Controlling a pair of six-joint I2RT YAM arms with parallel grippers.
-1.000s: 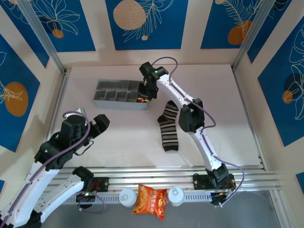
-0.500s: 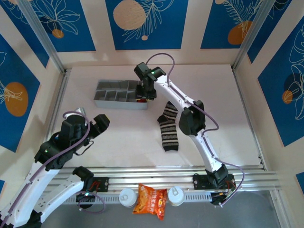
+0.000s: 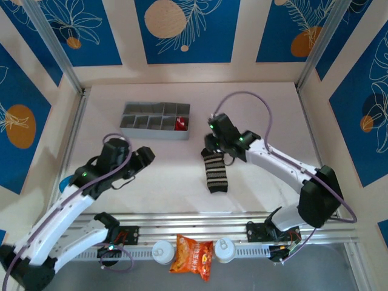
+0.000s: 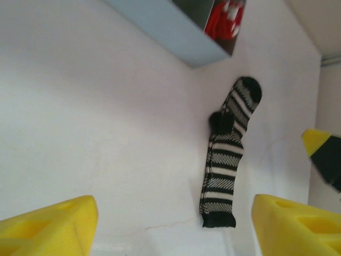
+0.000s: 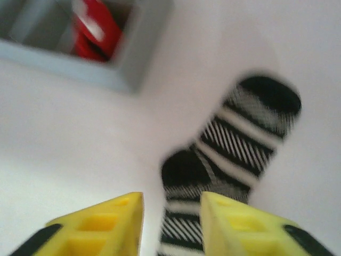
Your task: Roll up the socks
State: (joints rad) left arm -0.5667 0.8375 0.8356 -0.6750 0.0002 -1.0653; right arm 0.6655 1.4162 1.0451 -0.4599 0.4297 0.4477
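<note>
Two socks: the red sock (image 3: 180, 124) half hidden in an end compartment of the grey tray (image 3: 151, 133), the striped sock (image 5: 242, 133) on the table (image 3: 157, 182), blurred beneath the slightly parted, empty right gripper (image 5: 171, 216). The left gripper (image 4: 173, 216) is spread wide, empty.

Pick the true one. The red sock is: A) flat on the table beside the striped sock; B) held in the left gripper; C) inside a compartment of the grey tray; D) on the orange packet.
C: the red sock sits in the grey tray's right-end compartment, apart from the striped sock on the table.
</note>
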